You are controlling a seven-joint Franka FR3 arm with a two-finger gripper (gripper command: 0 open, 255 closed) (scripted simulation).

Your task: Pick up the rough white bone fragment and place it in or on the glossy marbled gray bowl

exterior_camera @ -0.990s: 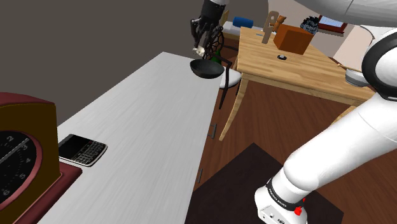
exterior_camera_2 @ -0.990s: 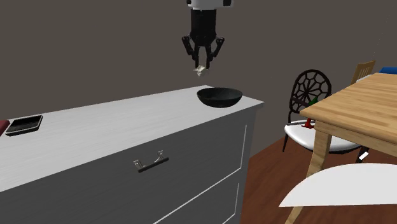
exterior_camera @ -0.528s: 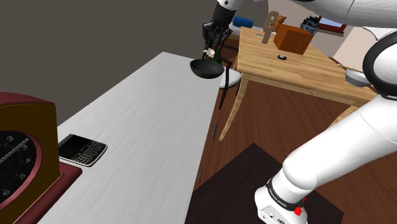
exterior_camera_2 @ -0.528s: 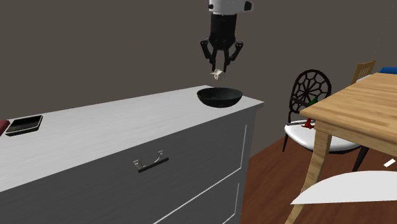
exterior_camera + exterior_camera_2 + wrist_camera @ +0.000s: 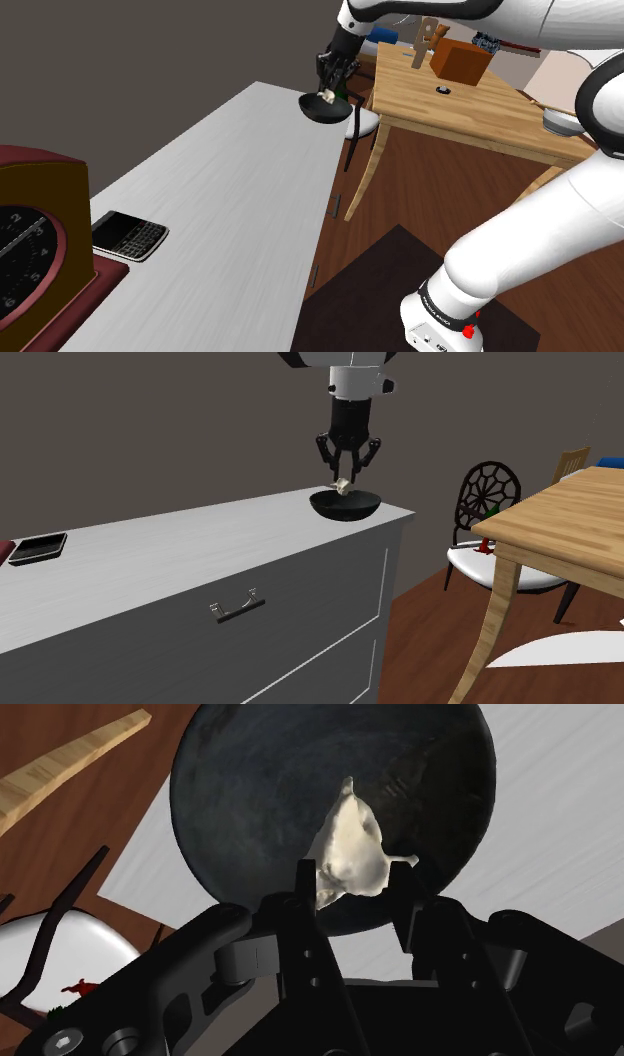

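The jaws are closed on the pale bone (image 5: 352, 852), clasping it from both sides. The bone hangs low over the inside of the dark bowl (image 5: 250, 794), which stands at the far corner of the white desk (image 5: 230, 190).

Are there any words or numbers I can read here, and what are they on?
No text reads clearly.
Clock dial: marks too blurred to read.
Phone keys: too small to read.
Band on the arm's base: tiny print, too small to read.
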